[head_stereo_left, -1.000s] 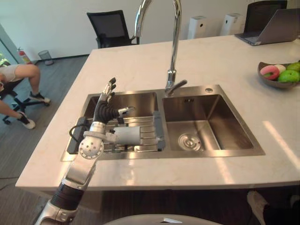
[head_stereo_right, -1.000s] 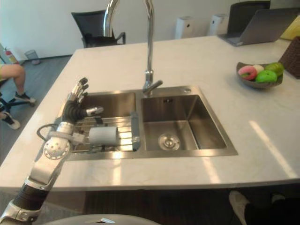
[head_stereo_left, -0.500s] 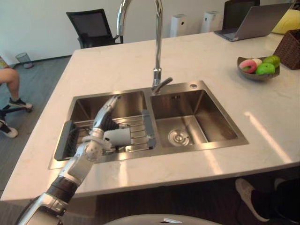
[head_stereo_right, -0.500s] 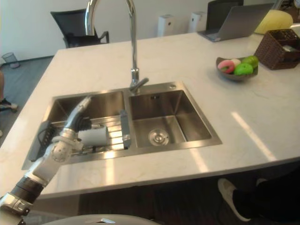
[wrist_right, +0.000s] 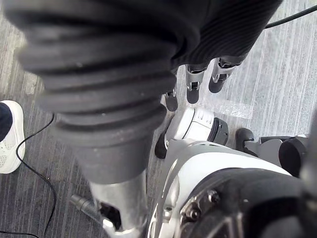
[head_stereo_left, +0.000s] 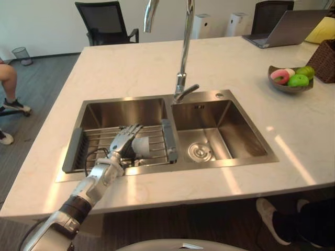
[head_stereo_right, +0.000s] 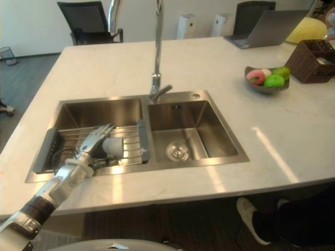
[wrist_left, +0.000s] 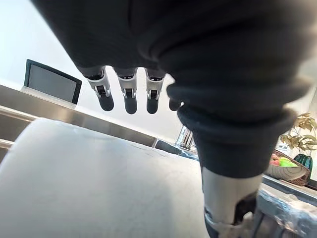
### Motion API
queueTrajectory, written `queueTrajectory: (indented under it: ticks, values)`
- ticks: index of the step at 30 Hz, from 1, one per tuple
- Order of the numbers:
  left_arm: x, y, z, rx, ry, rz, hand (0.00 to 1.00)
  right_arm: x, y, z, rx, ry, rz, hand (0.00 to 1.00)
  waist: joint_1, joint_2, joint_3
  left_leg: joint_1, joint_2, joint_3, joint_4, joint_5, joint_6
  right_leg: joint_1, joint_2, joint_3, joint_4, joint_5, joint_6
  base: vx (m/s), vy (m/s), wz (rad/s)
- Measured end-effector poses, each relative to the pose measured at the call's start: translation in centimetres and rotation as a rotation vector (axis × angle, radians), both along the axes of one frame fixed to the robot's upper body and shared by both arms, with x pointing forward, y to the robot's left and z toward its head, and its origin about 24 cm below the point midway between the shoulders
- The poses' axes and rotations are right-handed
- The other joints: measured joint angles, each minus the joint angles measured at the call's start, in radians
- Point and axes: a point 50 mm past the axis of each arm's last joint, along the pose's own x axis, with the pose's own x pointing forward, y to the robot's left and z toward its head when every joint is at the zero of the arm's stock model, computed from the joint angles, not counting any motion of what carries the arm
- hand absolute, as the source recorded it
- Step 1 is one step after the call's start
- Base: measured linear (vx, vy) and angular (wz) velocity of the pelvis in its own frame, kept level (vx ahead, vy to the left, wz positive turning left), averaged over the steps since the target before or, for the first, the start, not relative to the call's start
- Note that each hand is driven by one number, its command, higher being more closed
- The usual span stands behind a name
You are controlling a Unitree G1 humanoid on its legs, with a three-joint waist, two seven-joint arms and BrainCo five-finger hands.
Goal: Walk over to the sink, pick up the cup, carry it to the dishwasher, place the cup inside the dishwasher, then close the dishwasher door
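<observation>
A white cup lies on its side on a wire rack in the left basin of the steel sink. My left hand reaches in over the sink's front rim and is held beside the cup's left end, open, with fingers straight and spread. In the left wrist view the cup lies right under the straight fingers, with the thumb off to one side. My right hand hangs down over the floor with its fingers relaxed and nothing in it.
A tall curved faucet stands behind the basins. On the counter at the right are a fruit bowl, a wicker basket and a laptop. A black chair stands beyond. A person's shoe shows at the lower right.
My left hand has come down from above the rack and now is spread beside the cup. The camera has also shifted, so the whole sink sits differently in the picture.
</observation>
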Motion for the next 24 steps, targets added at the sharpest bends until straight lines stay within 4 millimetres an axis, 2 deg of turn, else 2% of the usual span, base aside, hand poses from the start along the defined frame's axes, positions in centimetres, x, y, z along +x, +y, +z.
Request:
queueTrajectory:
  ticks: [8,16,24]
  values:
    - [0.3,-1.5,0.1,0.054,0.067,-0.111,0.0,0.3,-0.1,0.0,-0.003,0.0,0.011,0.0,-0.01,0.001,0.0,0.002,-0.003,-0.004,-0.016,0.013,0.001,-0.004,0.0,-0.003,0.0,0.0,0.0,0.0,0.0,0.0]
    - [0.7,-0.9,0.0,0.096,0.086,-0.055,0.0,0.6,-0.2,0.0,-0.004,-0.004,0.051,0.0,-0.026,0.001,0.0,0.001,-0.01,-0.022,-0.017,0.014,0.002,0.003,-0.005,-0.021,0.0,-0.003,0.005,0.01,0.009,0.06]
    - [1.5,0.3,-0.6,0.251,0.12,0.044,0.0,0.8,-0.2,0.0,-0.006,-0.007,0.076,0.0,-0.034,-0.003,0.002,0.001,-0.009,-0.026,-0.017,0.015,0.0,0.005,-0.005,-0.026,0.0,-0.005,0.007,0.0,0.003,0.02]
